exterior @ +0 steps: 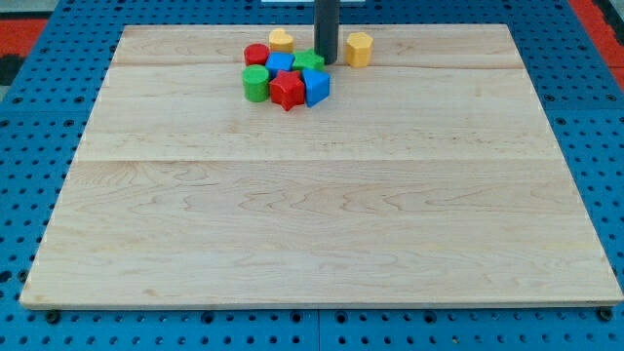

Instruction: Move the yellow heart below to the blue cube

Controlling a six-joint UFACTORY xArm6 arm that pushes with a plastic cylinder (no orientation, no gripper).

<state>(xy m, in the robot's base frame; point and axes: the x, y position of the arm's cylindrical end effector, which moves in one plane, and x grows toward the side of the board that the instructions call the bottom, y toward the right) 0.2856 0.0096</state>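
A yellow block that looks like the heart (281,40) lies near the view's top edge of the wooden board, at the top of a tight cluster. A blue triangular block is at the cluster's lower right, below and to the right of the heart. My tip (326,62) stands just right of a green star-like block (309,61) and just above the blue triangular block. It is to the right of and slightly below the heart and does not touch it.
The cluster also holds a red cylinder (256,55), the blue cube (280,63), a green cylinder (255,83) and a red star (287,90). A second yellow block (358,48) lies right of my tip. The board's top edge (439,26) is close.
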